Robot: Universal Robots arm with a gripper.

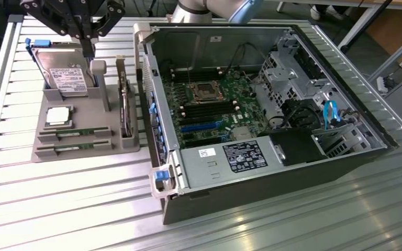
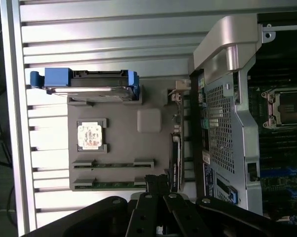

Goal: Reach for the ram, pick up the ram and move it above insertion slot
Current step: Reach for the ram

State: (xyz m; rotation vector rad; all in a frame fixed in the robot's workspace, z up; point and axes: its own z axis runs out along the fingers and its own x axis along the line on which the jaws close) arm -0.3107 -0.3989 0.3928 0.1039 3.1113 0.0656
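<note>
Two green ram strips [image 1: 75, 133] [image 1: 71, 148] lie in holders at the front of the grey tray [image 1: 89, 156], left of the open computer case. In the wrist view the same strips [image 2: 113, 165] [image 2: 111, 184] lie side by side on the tray [image 2: 138, 148], the nearer one just beside my fingertips. My gripper [image 1: 88, 50] hangs at the tray's far end over the hard drive [image 1: 67, 73], apart from the strips. In the wrist view the gripper [image 2: 158, 183] is shut with nothing in it. The black memory slots [image 1: 204, 111] run across the motherboard inside the case.
The tray also carries a silver processor chip [image 1: 59, 115] and a card standing on edge [image 1: 125, 104] by the case wall. The open case [image 1: 160, 180] fills the exterior view's right, with a power supply [image 1: 243, 157] at its front. Everything stands on a slatted metal table [image 1: 68, 209].
</note>
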